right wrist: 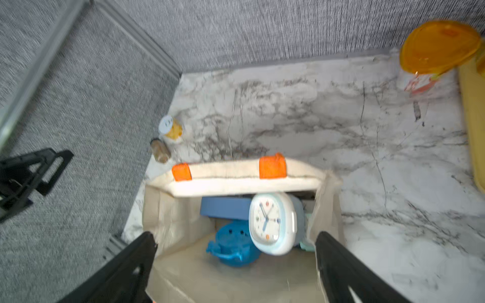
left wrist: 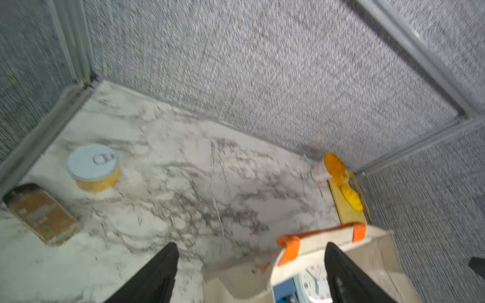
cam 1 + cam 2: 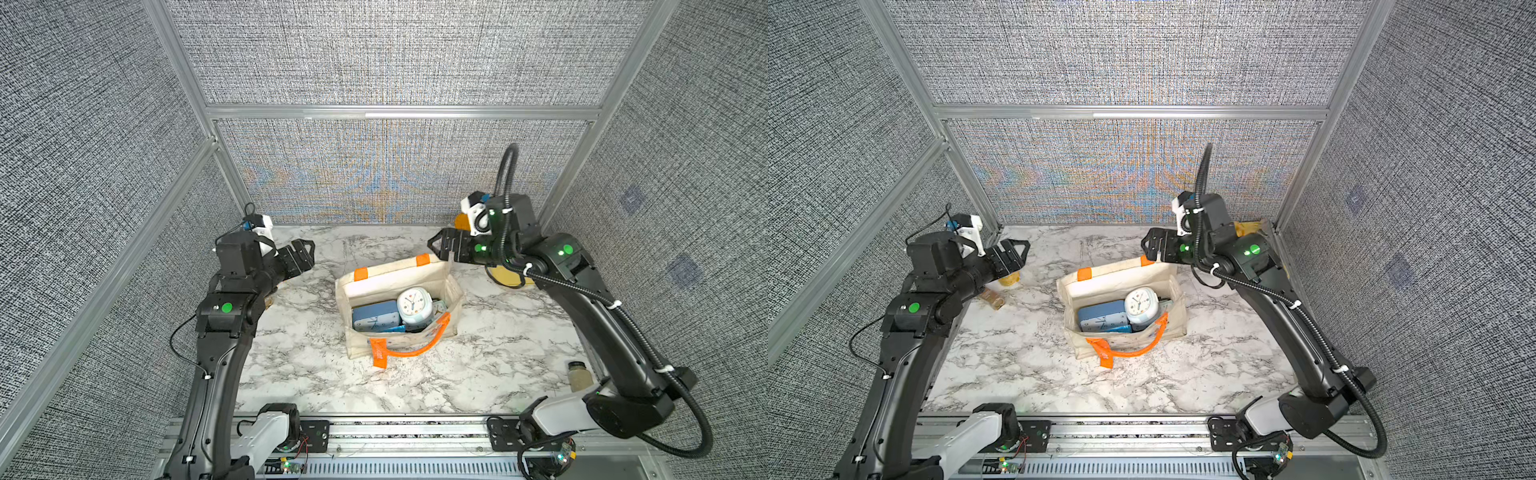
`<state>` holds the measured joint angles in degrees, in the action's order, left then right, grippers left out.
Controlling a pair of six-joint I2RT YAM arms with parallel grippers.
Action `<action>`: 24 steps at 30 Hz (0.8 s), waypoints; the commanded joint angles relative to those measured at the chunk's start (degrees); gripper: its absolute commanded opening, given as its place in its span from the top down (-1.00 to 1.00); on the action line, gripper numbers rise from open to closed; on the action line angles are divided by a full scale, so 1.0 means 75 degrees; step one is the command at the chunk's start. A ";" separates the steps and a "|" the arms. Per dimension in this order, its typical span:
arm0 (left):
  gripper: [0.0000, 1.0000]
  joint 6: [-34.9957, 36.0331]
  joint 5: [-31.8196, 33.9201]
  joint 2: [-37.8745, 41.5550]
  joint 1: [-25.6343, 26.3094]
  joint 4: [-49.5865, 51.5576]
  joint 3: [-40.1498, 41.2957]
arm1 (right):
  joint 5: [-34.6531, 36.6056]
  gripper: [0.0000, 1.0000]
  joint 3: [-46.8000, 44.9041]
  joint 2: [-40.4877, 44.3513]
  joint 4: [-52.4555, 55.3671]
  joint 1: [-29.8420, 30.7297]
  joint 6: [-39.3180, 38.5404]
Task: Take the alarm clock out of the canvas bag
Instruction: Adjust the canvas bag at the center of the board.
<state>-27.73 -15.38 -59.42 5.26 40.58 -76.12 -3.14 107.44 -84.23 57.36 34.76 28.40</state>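
The left gripper (image 3: pixel 307 249) hangs over the left side of the white marble-patterned desk (image 3: pixel 311 374). Its black fingers (image 2: pixel 157 272) are spread wide, with nothing between them. Below it, near the left edge, a brown spice jar with a dark cap (image 2: pixel 42 213) lies on its side. Just beside it stands a yellow-labelled tin with a pale pull-tab lid (image 2: pixel 91 168).

In the middle of the desk the cream canvas bag (image 3: pixel 395 278) stands upright with its mouth open. One orange handle (image 3: pixel 415 351) droops over the front side, next to an orange tag (image 3: pixel 378 353). The white alarm clock with a pale blue rim (image 3: pixel 413 303) is inside the bag, toward its right end. It is tilted with its dial facing up and leans on a blue rectangular case (image 3: pixel 376 318). In the right wrist view the clock (image 1: pixel 271 223) also rests against a blue plastic object (image 1: pixel 233 244) on the bag's floor.

The right gripper (image 3: pixel 434 245) hangs by the bag's back right corner. Its jaws are fully parted and empty, and in the right wrist view they frame the bag's mouth (image 1: pixel 235 233).

At the back right corner of the desk stand a tub with an orange lid (image 1: pixel 438 44) and a yellow flat board (image 2: pixel 338 199). A small clear jar of pale contents (image 3: pixel 579 376) stands near the right edge, toward the front.
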 commanded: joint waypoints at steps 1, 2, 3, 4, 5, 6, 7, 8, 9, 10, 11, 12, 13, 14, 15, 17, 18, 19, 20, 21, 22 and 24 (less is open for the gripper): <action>-0.77 -0.0396 -0.0752 -0.0022 0.0480 0.1635 -0.0261 | 0.0384 -0.97 0.0419 -0.0269 0.1977 0.0432 -0.0342; -0.77 -0.0516 -0.0774 -0.0032 0.0654 0.1805 -0.0282 | 0.0383 -0.97 0.0495 -0.0352 0.2122 0.0552 -0.0364; -0.76 -0.0623 -0.0808 -0.0076 0.0836 0.2046 -0.0298 | 0.0428 -0.97 0.0595 -0.0471 0.2286 0.0687 -0.0387; -0.76 -0.0732 -0.0772 -0.0126 0.1076 0.2263 -0.0312 | 0.0447 -0.96 0.0676 -0.0602 0.2411 0.0829 -0.0434; -0.76 -0.0815 -0.0742 -0.0174 0.1254 0.2388 -0.0305 | 0.0495 -0.96 0.0754 -0.0728 0.2510 0.0948 -0.0463; -0.76 -0.0894 -0.0698 -0.0221 0.1498 0.2478 -0.0284 | 0.0604 -0.96 0.0874 -0.0884 0.2605 0.1083 -0.0465; -0.76 -0.1001 -0.0595 -0.0290 0.1767 0.2520 -0.0270 | 0.0651 -0.96 0.0968 -0.1039 0.2650 0.1213 -0.0491; -0.75 -0.1068 -0.0541 -0.0355 0.1974 0.2533 -0.0241 | 0.0691 -0.96 0.1050 -0.1152 0.2667 0.1306 -0.0494; -0.74 -0.1110 -0.0467 -0.0463 0.2196 0.2552 -0.0225 | 0.0733 -0.96 0.1138 -0.1280 0.2680 0.1380 -0.0485; -0.74 -0.1153 -0.0330 -0.0576 0.2420 0.2598 -0.0213 | 0.0681 -0.96 0.1203 -0.1397 0.2661 0.1410 -0.0482; -0.74 -0.1144 -0.0282 -0.0708 0.2584 0.2625 -0.0189 | 0.0608 -0.96 0.1244 -0.1498 0.2676 0.1412 -0.0477; -0.74 -0.1163 -0.0185 -0.0830 0.2756 0.2702 -0.0177 | 0.0636 -0.96 0.1340 -0.1638 0.2752 0.1423 -0.0463; -0.71 -0.1188 -0.0064 -0.0949 0.2890 0.2810 -0.0144 | 0.0652 -0.96 0.1410 -0.1762 0.2833 0.1443 -0.0447; -0.68 -0.1190 0.0001 -0.1035 0.2984 0.2875 -0.0109 | 0.0632 -0.96 0.1413 -0.1840 0.2851 0.1457 -0.0447; -0.65 -0.1190 0.0067 -0.1125 0.3101 0.2916 -0.0045 | 0.0646 -0.96 0.1399 -0.1926 0.2852 0.1484 -0.0456; -0.55 -0.1202 0.0239 -0.1195 0.3243 0.2951 0.0083 | 0.0637 -0.97 0.1265 -0.2069 0.2818 0.1522 -0.0481; -0.52 -0.1200 0.0293 -0.1199 0.3282 0.2907 0.0151 | 0.0624 -0.97 0.1200 -0.2155 0.2805 0.1529 -0.0488; -0.47 -0.1210 0.0329 -0.1197 0.3320 0.2859 0.0218 | 0.0651 -0.97 0.1165 -0.2249 0.2815 0.1529 -0.0494; -0.41 -0.1230 0.0352 -0.1193 0.3343 0.2813 0.0261 | 0.0651 -0.97 0.1153 -0.2354 0.2836 0.1522 -0.0511; -0.32 -0.1257 0.0404 -0.1173 0.3376 0.2770 0.0309 | 0.0651 -0.97 0.1171 -0.2492 0.2904 0.1524 -0.0546; -0.24 -0.1274 0.0458 -0.1135 0.3423 0.2738 0.0358 | 0.0704 -0.98 0.1192 -0.2610 0.2962 0.1520 -0.0532; -0.05 -0.1312 0.0573 -0.1034 0.3500 0.2680 0.0488 | 0.0786 -0.98 0.1071 -0.2723 0.2952 0.1526 -0.0512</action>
<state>-37.21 -13.17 -67.94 30.98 61.32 -73.08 1.52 115.92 -104.05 77.36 46.15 24.73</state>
